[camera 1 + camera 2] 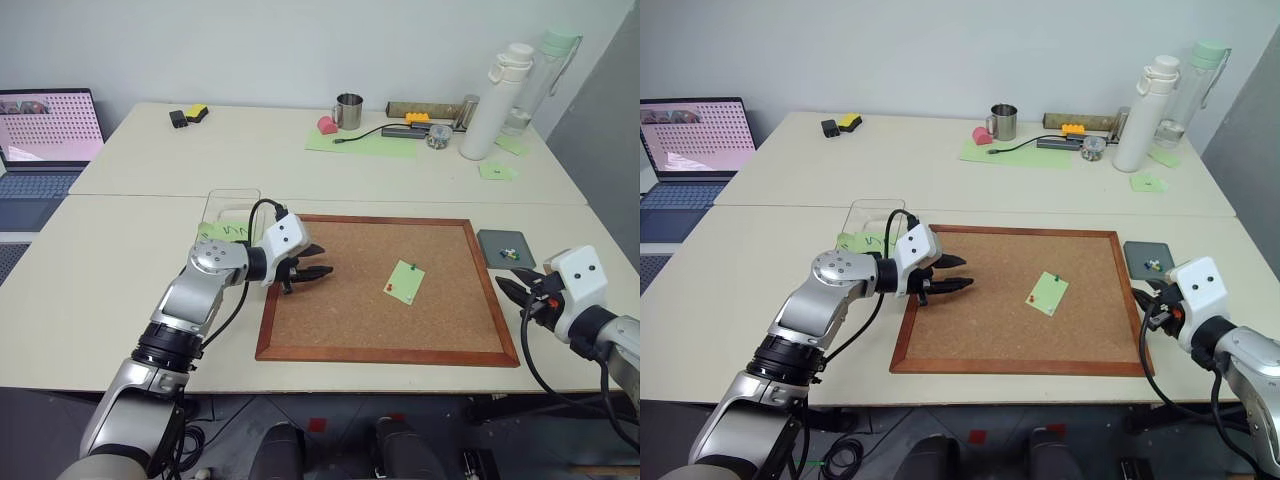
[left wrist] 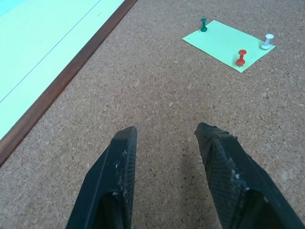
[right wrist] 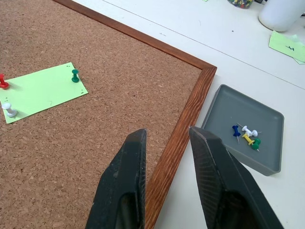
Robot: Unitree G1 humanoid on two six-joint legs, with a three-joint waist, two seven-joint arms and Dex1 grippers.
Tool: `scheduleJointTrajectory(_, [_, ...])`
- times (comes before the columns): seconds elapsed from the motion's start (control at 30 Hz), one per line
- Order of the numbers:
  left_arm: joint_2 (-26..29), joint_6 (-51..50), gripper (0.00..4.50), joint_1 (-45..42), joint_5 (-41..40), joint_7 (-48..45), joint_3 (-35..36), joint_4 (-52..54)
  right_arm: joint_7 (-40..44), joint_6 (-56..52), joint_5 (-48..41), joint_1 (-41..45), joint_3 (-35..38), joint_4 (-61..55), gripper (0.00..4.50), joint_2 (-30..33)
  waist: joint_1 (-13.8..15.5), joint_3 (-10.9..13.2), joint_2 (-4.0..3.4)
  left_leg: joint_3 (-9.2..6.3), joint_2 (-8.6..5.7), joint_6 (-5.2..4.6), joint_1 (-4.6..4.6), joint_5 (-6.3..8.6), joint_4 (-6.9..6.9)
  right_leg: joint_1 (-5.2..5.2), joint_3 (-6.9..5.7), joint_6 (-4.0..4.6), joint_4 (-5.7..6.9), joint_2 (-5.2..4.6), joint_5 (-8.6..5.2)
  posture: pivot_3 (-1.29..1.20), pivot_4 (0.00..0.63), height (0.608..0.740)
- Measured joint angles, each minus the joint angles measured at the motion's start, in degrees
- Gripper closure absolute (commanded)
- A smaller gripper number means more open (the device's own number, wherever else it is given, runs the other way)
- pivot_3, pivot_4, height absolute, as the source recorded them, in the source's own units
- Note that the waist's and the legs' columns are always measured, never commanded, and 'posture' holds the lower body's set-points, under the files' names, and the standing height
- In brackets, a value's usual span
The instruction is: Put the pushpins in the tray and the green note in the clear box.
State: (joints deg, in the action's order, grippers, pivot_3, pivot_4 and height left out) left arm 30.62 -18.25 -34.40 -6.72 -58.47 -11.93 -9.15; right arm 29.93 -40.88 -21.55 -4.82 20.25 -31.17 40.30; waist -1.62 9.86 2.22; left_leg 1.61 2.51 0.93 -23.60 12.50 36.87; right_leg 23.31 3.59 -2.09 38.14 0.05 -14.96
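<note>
Our green note (image 1: 404, 282) is still pinned to the corkboard (image 1: 350, 320) by three pushpins (image 2: 241, 57), so nothing is finished. Both our left claw (image 1: 318, 262) and right claw (image 1: 512, 293) hang open and empty. The tray (image 1: 497, 240), at the board's three o'clock, already holds five pins; the clear box (image 1: 222, 205) awaits the note.

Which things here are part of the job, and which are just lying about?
Job:
- red, green and white pushpins
- plain light-green oblong note
- dark grey square tray
- clear plastic box

Lying about:
- steel mug
- white bottle
- laptop

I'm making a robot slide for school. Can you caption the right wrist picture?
Open right gripper hovers over the corkboard edge, between the pinned green note and the tray.
</note>
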Motion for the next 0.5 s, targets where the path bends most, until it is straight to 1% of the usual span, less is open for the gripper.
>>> scheduleJointTrajectory(0.13, [-0.01,-0.11,2.39,-0.05,-0.14,0.13,0.41,-0.4,-0.05,-0.15,0.0,0.1,-0.02,-0.07,3.05,-0.01,0.0,0.0,0.0,0.0,0.0,0.0,0.0,0.0,0.0,0.0,0.0,0.0,0.0,0.0,0.0,0.0,0.15,0.74])
scheduleJointTrajectory(0.3, [-0.14,-2.58,2.39,-0.03,-2.35,0.22,1.89,-0.02,0.02,-0.65,-0.13,1.13,-0.21,-0.1,3.05,-0.02,-0.01,0.0,0.0,0.0,0.0,0.0,0.0,0.0,0.01,0.0,0.0,0.0,0.01,0.0,0.0,0.0,0.15,0.74])
scheduleJointTrajectory(0.5, [0.42,-6.33,2.39,2.62,-5.07,0.64,4.2,5.1,0.82,-1.25,-2.56,3.51,-2.22,-1.4,3.05,-0.53,-0.05,0.0,0.0,-0.02,0.04,0.0,0.0,0.0,-0.01,0.0,-0.01,0.0,0.0,0.01,0.0,0.0,0.15,0.74])
